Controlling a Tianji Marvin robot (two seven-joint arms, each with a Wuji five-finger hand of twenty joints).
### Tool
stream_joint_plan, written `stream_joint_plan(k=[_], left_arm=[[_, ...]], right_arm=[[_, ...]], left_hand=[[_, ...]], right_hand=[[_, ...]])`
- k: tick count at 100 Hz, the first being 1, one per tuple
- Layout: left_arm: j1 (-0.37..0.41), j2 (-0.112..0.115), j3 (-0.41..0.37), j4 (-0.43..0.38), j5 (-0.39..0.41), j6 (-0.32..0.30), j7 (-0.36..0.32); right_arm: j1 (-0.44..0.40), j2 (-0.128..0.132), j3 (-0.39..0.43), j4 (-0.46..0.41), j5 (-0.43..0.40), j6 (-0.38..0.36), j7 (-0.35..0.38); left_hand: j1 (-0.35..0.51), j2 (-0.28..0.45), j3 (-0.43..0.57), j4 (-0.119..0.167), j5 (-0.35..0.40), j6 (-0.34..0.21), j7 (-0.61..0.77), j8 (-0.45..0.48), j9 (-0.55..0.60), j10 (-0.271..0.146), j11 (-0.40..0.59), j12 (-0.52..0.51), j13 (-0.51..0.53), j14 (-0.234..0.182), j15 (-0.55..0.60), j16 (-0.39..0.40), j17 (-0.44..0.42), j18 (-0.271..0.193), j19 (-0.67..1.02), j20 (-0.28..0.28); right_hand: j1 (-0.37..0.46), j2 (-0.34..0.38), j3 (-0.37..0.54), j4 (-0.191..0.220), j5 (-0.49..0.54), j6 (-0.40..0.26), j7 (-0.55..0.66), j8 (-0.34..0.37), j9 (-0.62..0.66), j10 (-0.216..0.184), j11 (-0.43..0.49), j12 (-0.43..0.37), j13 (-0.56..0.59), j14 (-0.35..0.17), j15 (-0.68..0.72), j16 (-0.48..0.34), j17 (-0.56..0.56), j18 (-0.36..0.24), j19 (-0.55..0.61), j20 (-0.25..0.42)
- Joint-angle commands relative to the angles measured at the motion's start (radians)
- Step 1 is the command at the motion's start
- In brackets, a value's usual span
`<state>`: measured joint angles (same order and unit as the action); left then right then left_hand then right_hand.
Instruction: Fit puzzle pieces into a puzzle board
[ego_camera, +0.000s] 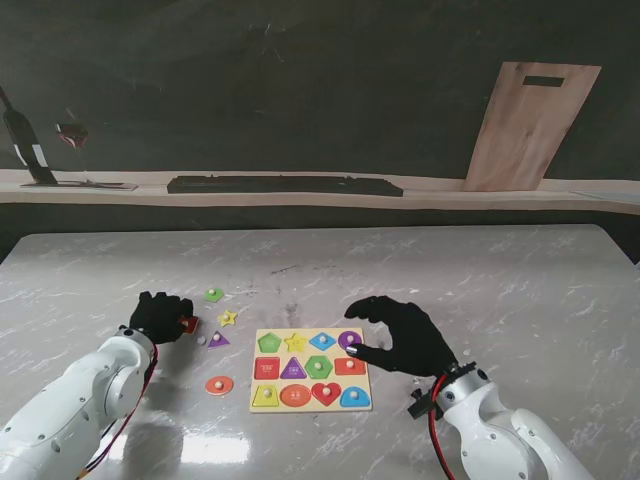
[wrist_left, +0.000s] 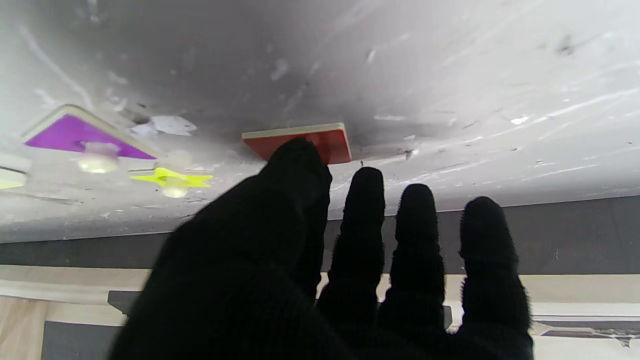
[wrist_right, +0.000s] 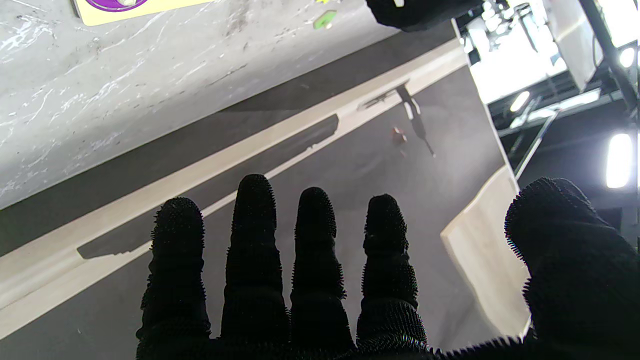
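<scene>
Your left hand (ego_camera: 160, 316) sits right at the red piece (wrist_left: 300, 142) on the counter (ego_camera: 500, 290); its thumb and index finger are pinching the piece by its knob, the other fingers spread. The puzzle board (ego_camera: 310, 404) lies to its right, by your open right hand (ego_camera: 400, 335).

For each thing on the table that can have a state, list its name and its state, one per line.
Puzzle board: flat on table, shapes showing in every slot.
Red square piece: pinched by the left hand.
Purple triangle piece: loose.
Yellow star piece: loose.
Green piece: loose.
Orange round piece: loose.
Left hand: pinching the red piece.
Right hand: open, over the board's right edge.
</scene>
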<state>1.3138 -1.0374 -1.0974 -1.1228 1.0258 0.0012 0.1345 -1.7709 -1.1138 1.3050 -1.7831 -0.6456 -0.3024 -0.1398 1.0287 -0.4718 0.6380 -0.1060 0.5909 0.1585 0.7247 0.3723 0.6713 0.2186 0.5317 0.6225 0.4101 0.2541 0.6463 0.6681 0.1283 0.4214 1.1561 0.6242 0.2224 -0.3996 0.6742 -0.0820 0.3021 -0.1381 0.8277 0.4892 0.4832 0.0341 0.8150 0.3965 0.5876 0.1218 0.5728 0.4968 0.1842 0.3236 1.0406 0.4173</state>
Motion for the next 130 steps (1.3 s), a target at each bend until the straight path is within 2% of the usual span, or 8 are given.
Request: stream_joint_plan(k=[1, 20, 46, 56, 69, 92, 112, 130], left_arm=[[-0.002, -0.002, 0.008, 0.007, -0.004, 0.005, -0.004], [-0.01, -0.004, 0.029, 0.024, -0.018, 0.016, -0.002], [-0.015, -0.004, 0.055, 0.042, -0.027, 0.026, -0.006], [-0.017, -0.004, 0.063, 0.051, -0.026, 0.026, 0.007], [-0.017, -0.005, 0.064, 0.054, -0.025, 0.025, 0.015], [-0.008, -0.006, 0.05, 0.04, -0.022, 0.021, 0.021], [0.02, -0.013, 0.01, -0.011, -0.027, 0.023, 0.03], [0.058, -0.013, -0.038, -0.095, -0.016, 0.021, -0.014]], right_arm=[[-0.007, -0.002, -0.002, -0.004, -0.003, 0.001, -0.001], [-0.008, -0.002, -0.002, -0.005, -0.003, 0.003, -0.001], [-0.008, -0.002, -0.002, -0.006, -0.003, 0.006, -0.002], [-0.007, -0.002, -0.001, -0.005, -0.003, 0.006, -0.002], [-0.006, -0.003, -0.002, -0.004, -0.002, 0.007, -0.004], [-0.008, -0.003, -0.001, -0.004, -0.002, 0.008, -0.008], [-0.011, -0.004, 0.002, -0.006, 0.002, 0.008, -0.009], [-0.013, -0.005, 0.004, -0.008, 0.009, 0.005, -0.008]], left_hand=[[0.061, -0.036, -0.027, -0.043, 0.033, -0.019, 0.054, 0.01, 0.044, 0.016, -0.007, 0.043, 0.026, -0.028, 0.019, 0.02, 0.001, -0.058, 0.028, 0.009], [0.083, -0.049, -0.044, -0.039, 0.051, -0.019, 0.145, 0.002, 0.141, 0.02, -0.048, 0.131, 0.071, -0.021, 0.062, 0.04, 0.02, -0.057, 0.045, 0.018], [0.046, -0.065, -0.049, -0.038, 0.082, -0.025, 0.193, 0.01, 0.193, 0.024, -0.028, 0.156, 0.117, -0.009, 0.097, 0.054, 0.049, -0.046, 0.069, 0.03], [0.028, -0.063, -0.043, -0.041, 0.118, -0.026, 0.248, 0.013, 0.253, 0.026, -0.008, 0.163, 0.167, 0.006, 0.131, 0.065, 0.084, -0.022, 0.096, 0.045], [-0.012, -0.102, 0.061, -0.056, 0.13, 0.007, 0.298, 0.012, 0.303, 0.045, 0.021, 0.185, 0.211, 0.022, 0.186, 0.088, 0.117, 0.003, 0.121, 0.072], [-0.086, -0.142, 0.189, -0.045, 0.133, 0.047, 0.334, 0.066, 0.342, 0.057, 0.109, 0.221, 0.272, 0.035, 0.263, 0.137, 0.174, 0.025, 0.174, 0.107], [-0.117, -0.164, 0.244, -0.032, 0.143, 0.063, 0.348, 0.075, 0.368, 0.061, 0.153, 0.217, 0.318, 0.044, 0.297, 0.15, 0.223, 0.042, 0.203, 0.124], [-0.123, -0.166, 0.258, -0.026, 0.145, 0.069, 0.351, 0.073, 0.371, 0.064, 0.162, 0.216, 0.325, 0.048, 0.304, 0.151, 0.233, 0.047, 0.208, 0.127]], right_hand=[[-0.005, 0.019, -0.019, 0.04, 0.002, -0.019, -0.001, 0.009, 0.022, -0.023, 0.005, 0.01, -0.005, -0.023, 0.015, 0.008, -0.012, -0.004, 0.011, 0.014], [-0.006, 0.019, -0.019, 0.04, 0.0, -0.02, -0.001, 0.009, 0.022, -0.022, 0.005, 0.009, -0.006, -0.023, 0.015, 0.008, -0.012, -0.004, 0.011, 0.014], [-0.004, 0.02, -0.019, 0.04, -0.001, -0.021, -0.002, 0.009, 0.021, -0.022, 0.005, 0.01, -0.006, -0.022, 0.015, 0.008, -0.012, -0.005, 0.011, 0.014], [-0.003, 0.022, -0.019, 0.04, 0.001, -0.019, -0.001, 0.009, 0.021, -0.022, 0.005, 0.01, -0.006, -0.023, 0.015, 0.008, -0.012, -0.005, 0.011, 0.014], [-0.001, 0.023, -0.021, 0.041, 0.002, -0.019, -0.002, 0.009, 0.021, -0.022, 0.006, 0.01, -0.006, -0.023, 0.016, 0.008, -0.012, -0.005, 0.011, 0.015], [0.002, 0.027, -0.023, 0.041, 0.002, -0.02, -0.002, 0.009, 0.021, -0.022, 0.006, 0.01, -0.006, -0.023, 0.016, 0.008, -0.011, -0.004, 0.012, 0.015], [0.004, 0.029, -0.024, 0.042, 0.0, -0.02, -0.002, 0.009, 0.022, -0.022, 0.006, 0.01, -0.007, -0.024, 0.016, 0.008, -0.012, -0.006, 0.012, 0.015], [0.006, 0.031, -0.026, 0.043, 0.004, -0.02, 0.001, 0.009, 0.022, -0.021, 0.007, 0.01, -0.007, -0.022, 0.016, 0.008, -0.012, -0.006, 0.012, 0.015]])
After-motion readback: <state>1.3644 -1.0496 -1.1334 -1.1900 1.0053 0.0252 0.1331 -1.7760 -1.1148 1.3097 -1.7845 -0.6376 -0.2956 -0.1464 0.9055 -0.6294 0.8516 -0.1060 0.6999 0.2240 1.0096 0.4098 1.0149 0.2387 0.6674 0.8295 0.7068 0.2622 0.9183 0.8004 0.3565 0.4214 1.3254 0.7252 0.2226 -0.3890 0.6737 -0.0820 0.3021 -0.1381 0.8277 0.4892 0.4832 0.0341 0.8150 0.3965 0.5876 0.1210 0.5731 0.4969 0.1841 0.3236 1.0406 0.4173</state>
